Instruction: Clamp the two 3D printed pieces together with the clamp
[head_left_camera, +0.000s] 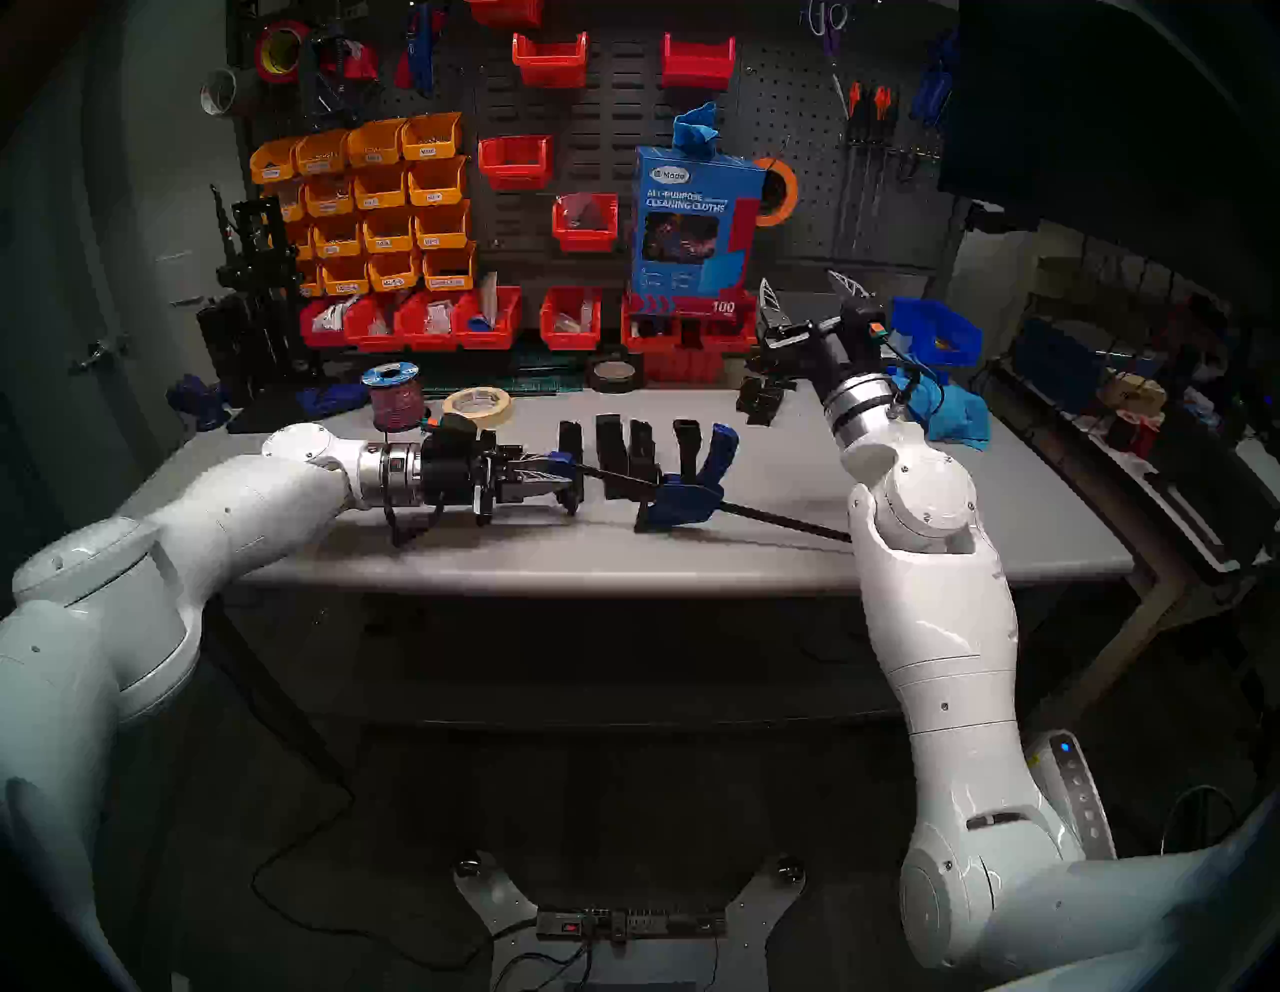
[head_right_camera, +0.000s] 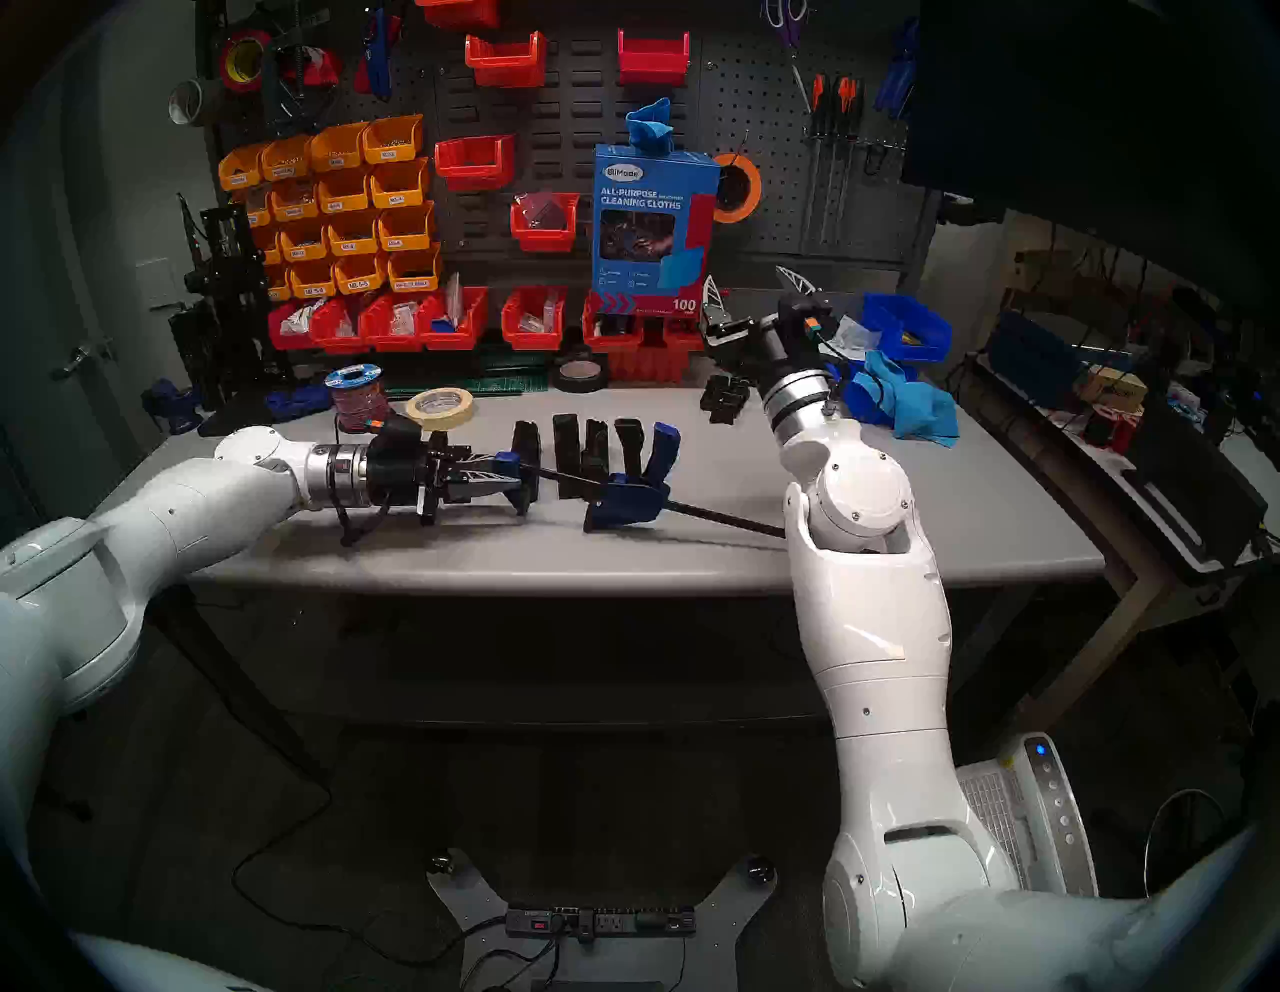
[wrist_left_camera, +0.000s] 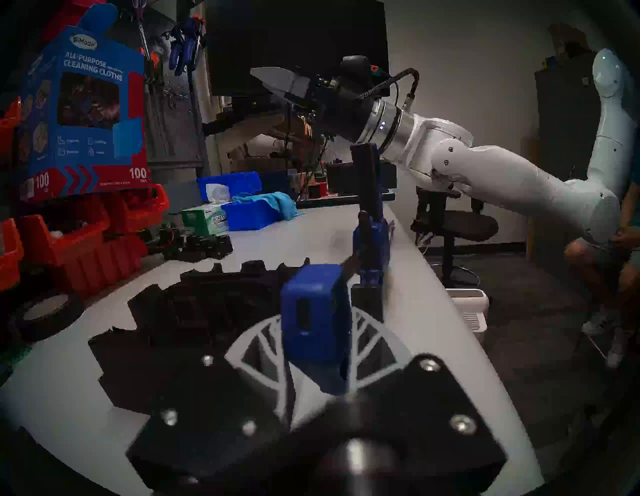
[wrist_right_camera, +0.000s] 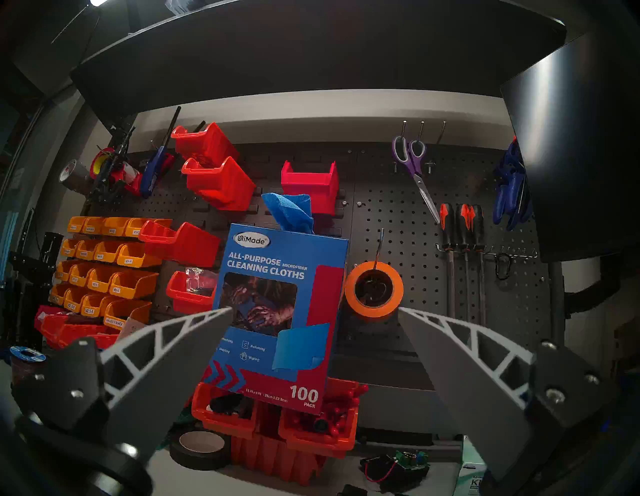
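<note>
With the left pincer (head_left_camera: 554, 481) clenched on the clamp (head_left_camera: 682, 495) end and the right pincer (head_left_camera: 807, 298) released, the printed pieces (head_left_camera: 627, 450) just ahead could topple if the bar swings.

A roll of masking tape (head_left_camera: 478, 404) is lying on the counter (head_left_camera: 692, 554) beside a wire spool (head_left_camera: 395, 395). A blue cloth (head_left_camera: 952, 412) is sitting crumpled at the far right.

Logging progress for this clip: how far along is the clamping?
Done: the clamp lies on the table with the black pieces standing between its blue ends. In hand: the left gripper has its fingers around the clamp's left blue end. Left: squeezing the ends together; gaps show. The right gripper is raised, open, empty.
</note>
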